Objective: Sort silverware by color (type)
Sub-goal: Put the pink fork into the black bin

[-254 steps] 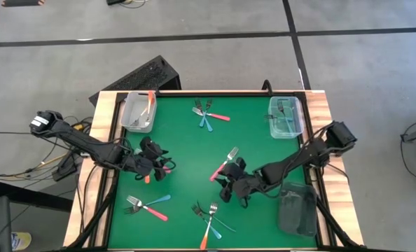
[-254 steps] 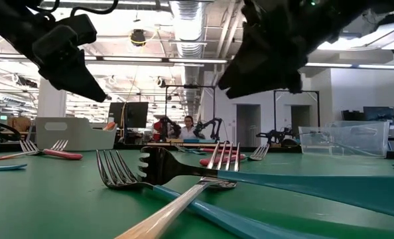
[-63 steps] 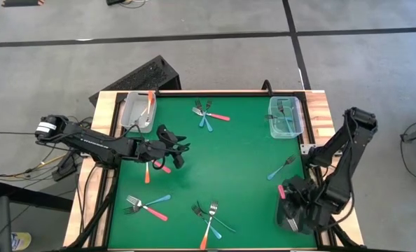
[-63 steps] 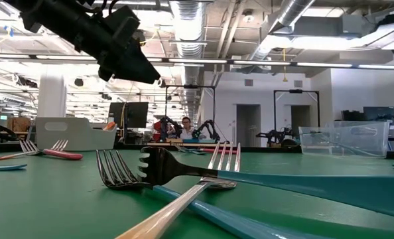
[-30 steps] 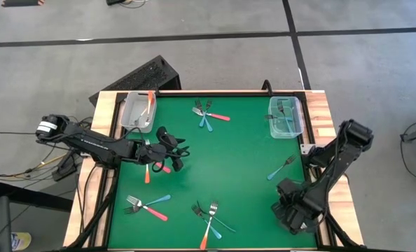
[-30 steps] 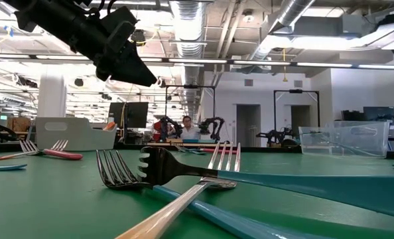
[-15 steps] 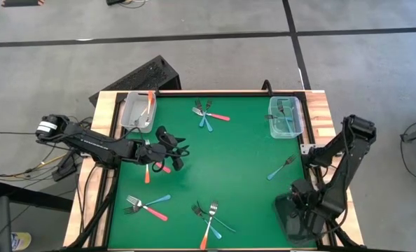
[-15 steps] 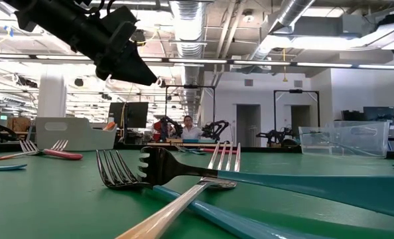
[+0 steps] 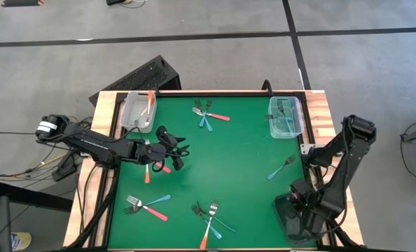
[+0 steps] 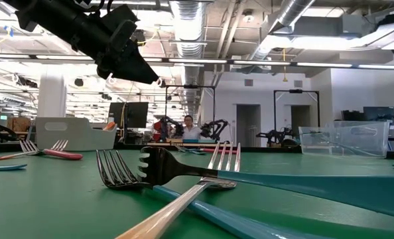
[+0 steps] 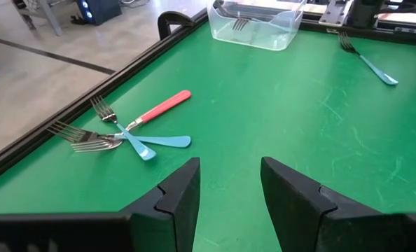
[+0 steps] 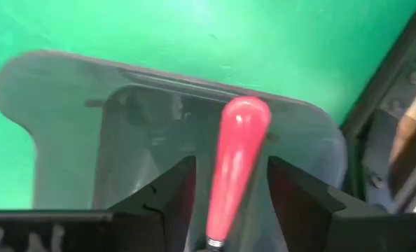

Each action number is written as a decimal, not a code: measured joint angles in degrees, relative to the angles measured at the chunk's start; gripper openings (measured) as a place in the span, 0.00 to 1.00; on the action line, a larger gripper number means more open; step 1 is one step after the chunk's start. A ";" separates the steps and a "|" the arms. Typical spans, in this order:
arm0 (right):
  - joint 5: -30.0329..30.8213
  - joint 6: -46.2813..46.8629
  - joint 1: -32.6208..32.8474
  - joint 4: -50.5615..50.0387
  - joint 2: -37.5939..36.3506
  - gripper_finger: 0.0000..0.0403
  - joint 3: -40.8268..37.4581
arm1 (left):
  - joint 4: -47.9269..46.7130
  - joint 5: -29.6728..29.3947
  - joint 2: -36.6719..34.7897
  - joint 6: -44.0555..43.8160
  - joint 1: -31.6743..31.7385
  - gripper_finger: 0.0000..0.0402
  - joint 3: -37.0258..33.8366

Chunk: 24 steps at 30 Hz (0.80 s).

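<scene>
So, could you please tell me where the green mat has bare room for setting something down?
The widest bare patch is mid-mat, between the left pincer, the far fork trio and the lone teal fork. The near strip is crowded: a fork pair, a crossed fork pile, and the right pincer over the dark bin.

Coloured-handled forks point(image 9: 208, 116) scattered on green mat, pink fork point(image 12: 234, 164) between fingers

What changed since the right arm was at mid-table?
The right claw carried the pink fork from mid-table to above the dark bin at the table's right edge, and its fingers have spread off the handle. The left claw shifted slightly toward the centre, open and empty. The loose forks and clear bins stayed put.
</scene>
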 joint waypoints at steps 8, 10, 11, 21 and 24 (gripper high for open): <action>1.07 -2.79 -3.00 2.09 0.04 0.46 -1.29 | 0.00 0.02 0.00 -0.24 0.00 0.35 0.00; 0.72 -2.77 -3.52 -0.12 0.04 0.45 -1.29 | 0.00 0.04 0.00 -0.17 0.00 0.35 0.00; -0.61 -2.71 -3.70 -1.69 0.04 0.45 -1.29 | 0.00 0.03 0.00 -0.15 0.00 0.35 0.00; -12.85 -7.16 -5.06 -10.78 -0.09 0.45 -1.23 | -0.02 -0.57 0.00 1.01 0.00 0.35 0.00; -13.96 -9.69 -5.04 -10.59 -0.07 0.45 0.33 | -0.02 -0.70 0.00 1.03 0.00 0.35 0.00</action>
